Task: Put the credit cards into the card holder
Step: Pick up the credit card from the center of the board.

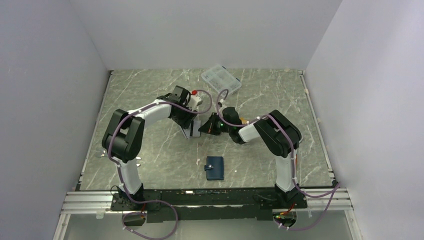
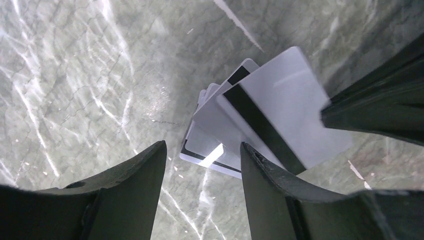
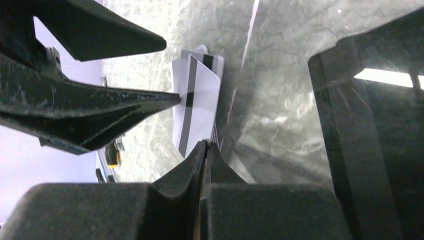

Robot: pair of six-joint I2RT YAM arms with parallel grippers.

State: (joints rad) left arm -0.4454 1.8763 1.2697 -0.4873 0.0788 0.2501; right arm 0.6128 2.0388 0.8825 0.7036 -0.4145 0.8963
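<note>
- The left arm [image 1: 150, 111] reaches from the near-left corner to the middle of the marbled grey-green table [image 1: 280, 95]
- The left gripper [image 2: 203, 145] points down at the table; its two dark fingers [image 2: 135, 190] stand spread apart with nothing clamped between them; the wrist view is too steep to tell whether either tip touches a card
- The credit cards [image 2: 206, 137] lie in a loose fanned stack on the table, just beyond those spread fingers, well apart from the wallet; the faces in view are plain silver-grey, some crossed by a dark magnetic stripe
- The top card [image 2: 285, 110], silver-grey with a black stripe running its length, sits tilted up off the stack and skewed across it
- The right gripper [image 3: 206, 146] meets the left one over the stack; its fingers are pressed together, pinching the edge of the top card
- The card holder [image 1: 215, 167], navy blue with a snap tab, lies closed and flat on the table nearer the arm bases, clear of both grippers
- A clear compartment box [image 1: 221, 79] rests at the far edge of the table, near the back wall
- The right arm [image 1: 272, 132] bends in from the near-right corner; a purple cable loops along it
</note>
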